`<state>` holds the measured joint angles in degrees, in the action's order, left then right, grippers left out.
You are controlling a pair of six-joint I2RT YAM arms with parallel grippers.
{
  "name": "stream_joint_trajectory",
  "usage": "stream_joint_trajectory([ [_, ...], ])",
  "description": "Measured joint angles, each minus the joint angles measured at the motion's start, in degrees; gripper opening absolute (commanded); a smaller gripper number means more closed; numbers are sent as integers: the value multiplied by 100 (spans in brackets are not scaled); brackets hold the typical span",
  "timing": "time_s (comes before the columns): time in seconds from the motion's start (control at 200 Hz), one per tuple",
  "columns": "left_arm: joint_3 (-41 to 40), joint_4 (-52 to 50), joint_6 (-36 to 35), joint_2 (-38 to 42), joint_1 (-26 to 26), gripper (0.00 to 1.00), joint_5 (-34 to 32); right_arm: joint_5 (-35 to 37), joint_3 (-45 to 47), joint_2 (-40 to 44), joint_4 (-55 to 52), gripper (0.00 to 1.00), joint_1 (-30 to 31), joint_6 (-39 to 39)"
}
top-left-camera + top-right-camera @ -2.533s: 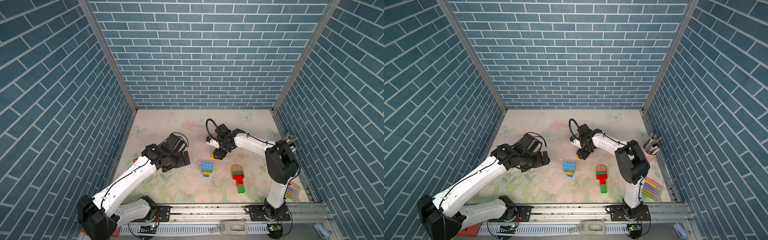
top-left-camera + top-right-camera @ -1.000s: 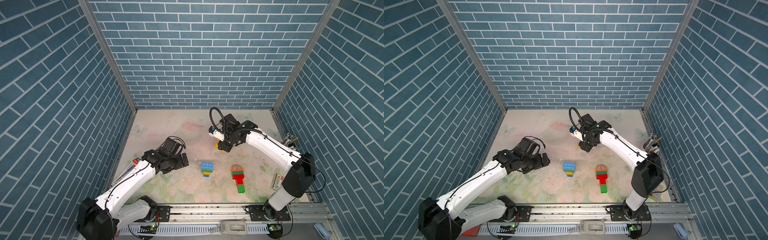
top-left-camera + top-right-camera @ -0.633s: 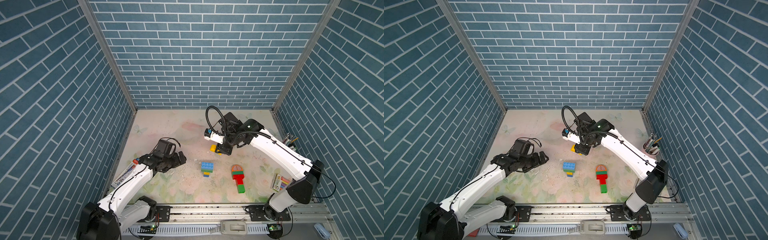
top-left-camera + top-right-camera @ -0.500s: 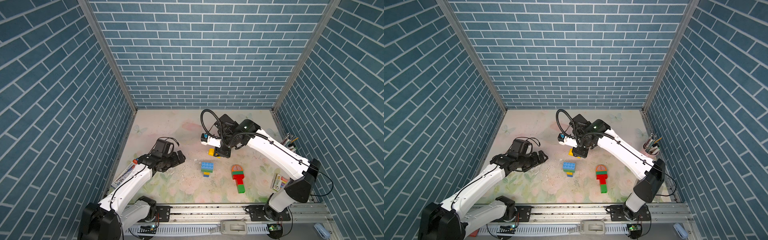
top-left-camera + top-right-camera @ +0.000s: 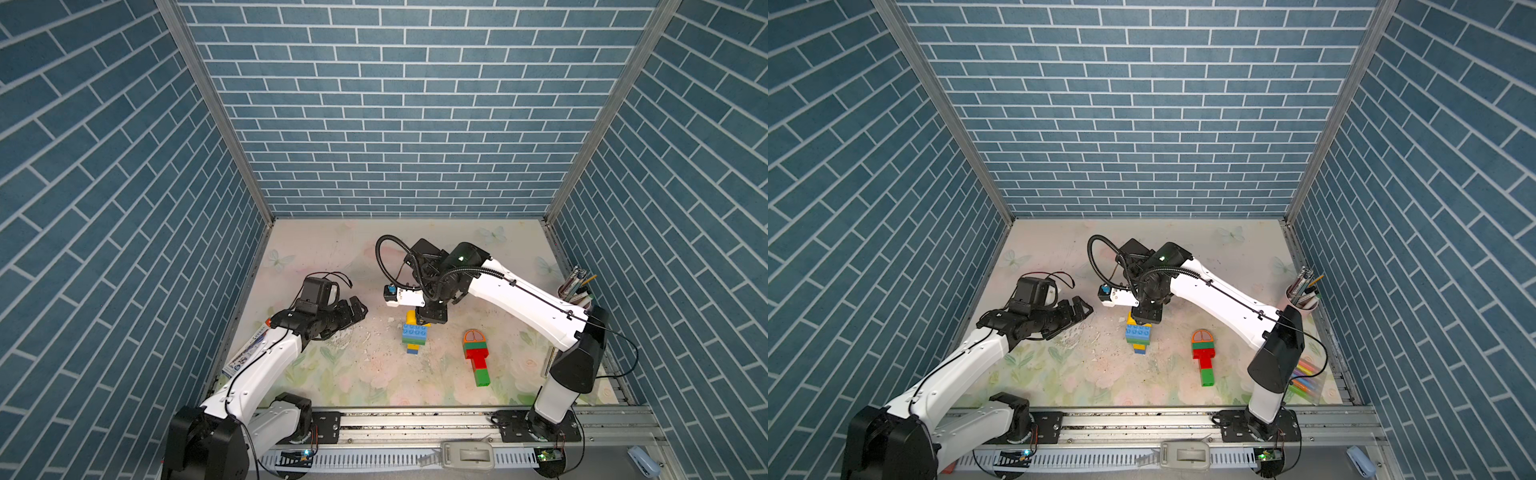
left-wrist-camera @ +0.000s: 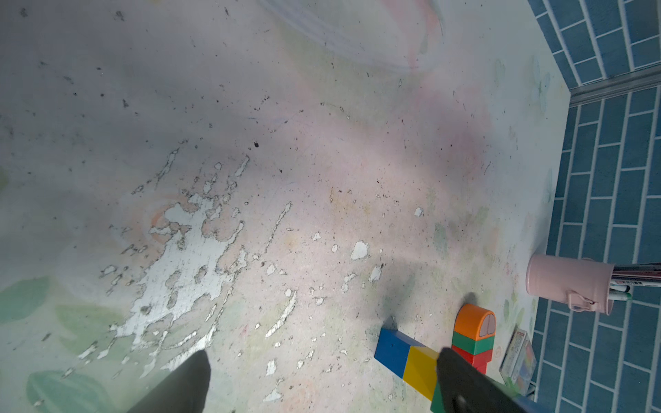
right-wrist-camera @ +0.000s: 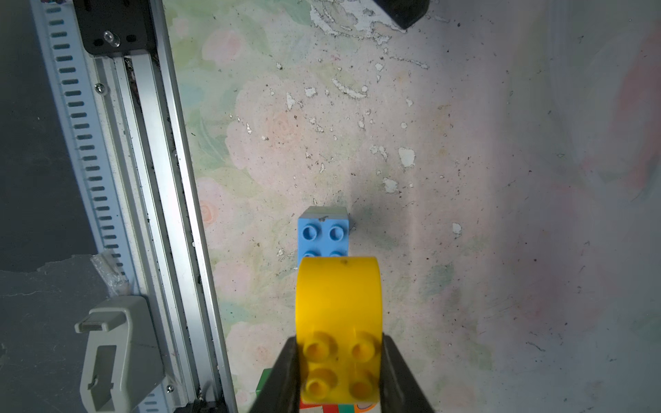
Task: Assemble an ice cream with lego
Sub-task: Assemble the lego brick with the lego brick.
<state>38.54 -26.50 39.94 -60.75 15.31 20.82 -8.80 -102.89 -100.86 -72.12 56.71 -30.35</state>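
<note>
Near the middle of the flower-printed counter (image 5: 353,374), the right hand (image 7: 338,361) pinches a yellow round-topped plastic lego piece (image 7: 339,296) just over the far edge of an upright stack of plastic lego bricks (image 5: 414,338), whose top brick is light blue and studded. Whether they touch, I cannot tell. Topping the cone with its scoop looks like the step in hand. Next, the piece likely needs centring over those studs, then a straight press down. Left of the stack, the left hand (image 5: 356,309) hovers spread and empty, placed to steady it.
</note>
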Motion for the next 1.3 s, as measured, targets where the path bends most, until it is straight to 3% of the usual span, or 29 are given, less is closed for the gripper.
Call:
stream_joint_trajectory([
  [0.795, -647, 1115, -94, 0, -168, 100, 890, 306, -164, -380, -251, 0, 236, 350],
  [1.3, -848, 1139, -94, 33, -179, 100, 931, 348, -227, -490, -249, 0, 315, 463],
])
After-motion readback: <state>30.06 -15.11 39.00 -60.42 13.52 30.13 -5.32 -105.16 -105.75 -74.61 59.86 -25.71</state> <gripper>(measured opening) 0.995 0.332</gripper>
